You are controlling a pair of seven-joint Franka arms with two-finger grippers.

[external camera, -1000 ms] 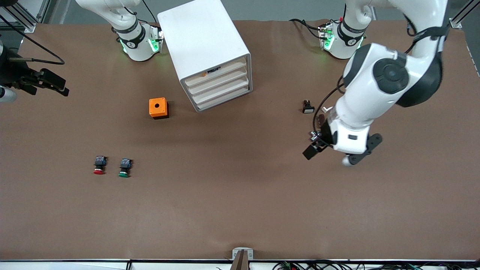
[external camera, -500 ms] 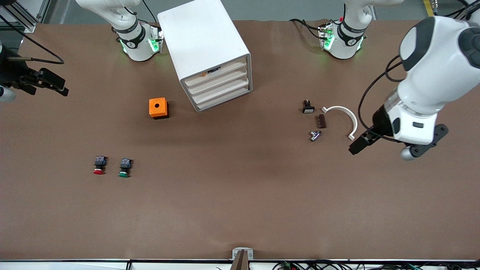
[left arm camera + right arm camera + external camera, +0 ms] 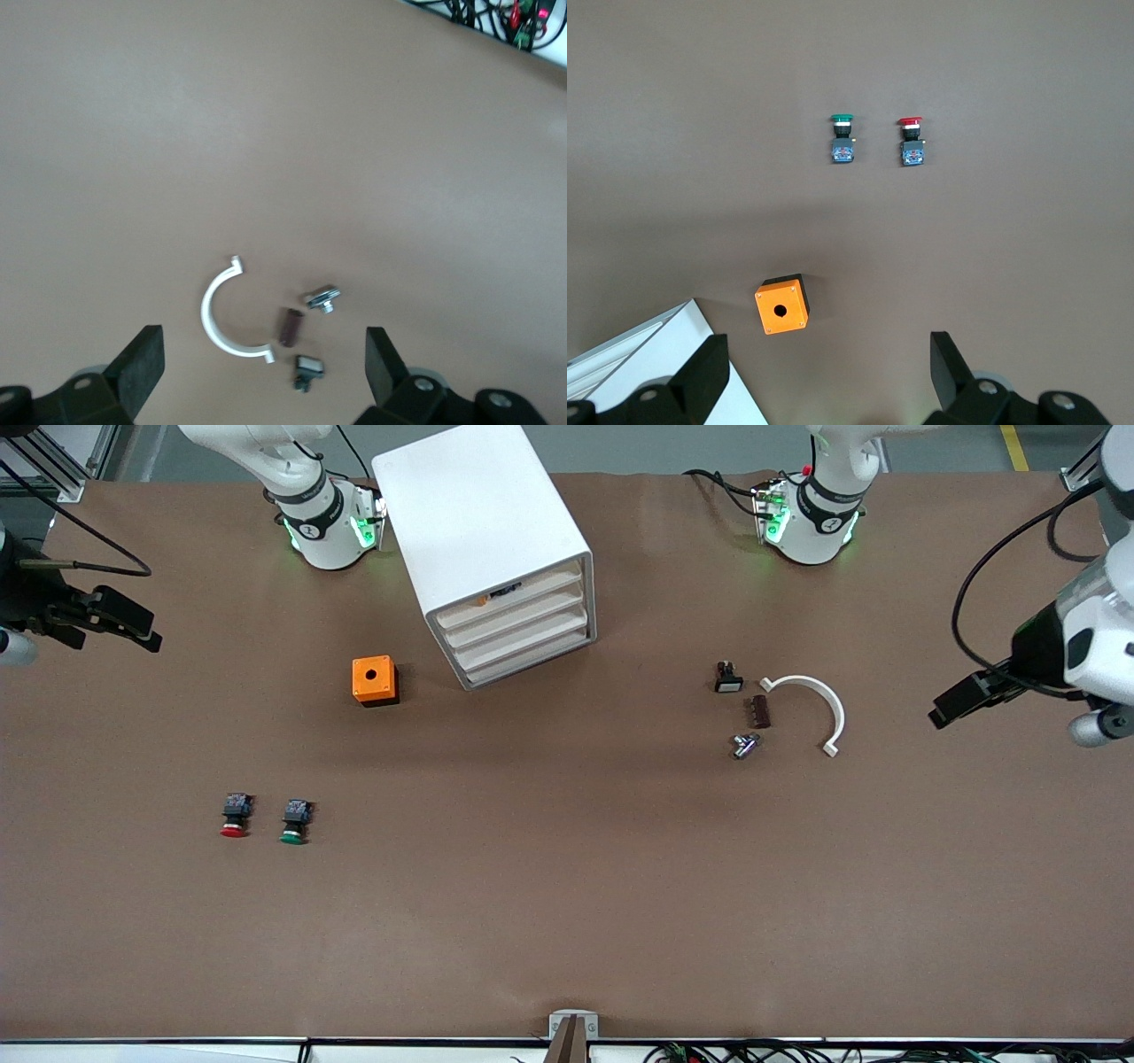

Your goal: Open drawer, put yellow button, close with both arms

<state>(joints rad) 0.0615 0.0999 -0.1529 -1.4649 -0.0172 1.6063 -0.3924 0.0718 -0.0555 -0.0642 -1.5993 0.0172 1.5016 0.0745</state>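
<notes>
**Figure. Both grippers standing off from the cabinet, front view with the two wrist views.**

The white four-drawer cabinet [image 3: 478, 522] is standing near the arms' bases, just beside the right arm's base. Its drawer fronts are facing the front camera and turning slightly toward the left arm's end of the table. The drawer [image 3: 523, 593], the topmost one, is sitting in line with the three below it. Whether it is pushed fully home cannot be told. Through the gap above its front a small yellow-orange cap is showing, which is taken to be the yellow button [image 3: 481, 600] lying inside the drawer, toward the end nearer the right arm.

The left gripper [image 3: 961, 698] is hanging over the left arm's end of the table, and its fingers [image 3: 143, 359] are spread wide and holding nothing. Its wrist view is looking down on a white half-ring clamp [image 3: 819, 700] and three small parts beside it. The right gripper [image 3: 120, 622] is hanging over the right arm's end, with its fingers [image 3: 707, 370] likewise spread and empty. Its wrist view is showing the orange box [image 3: 375, 680], the red-capped button [image 3: 234, 816] and the green-capped button [image 3: 294, 821].

Key relation: the drawer is lying between the two grippers, well apart from both, and neither arm is clearly the nearer. The drawer front's long axis is running roughly from one arm's end toward the other. Any finishing push would therefore need fingers brought in front of it and driven toward the bases. By this judgement the task is appearing complete, or all but.
</notes>
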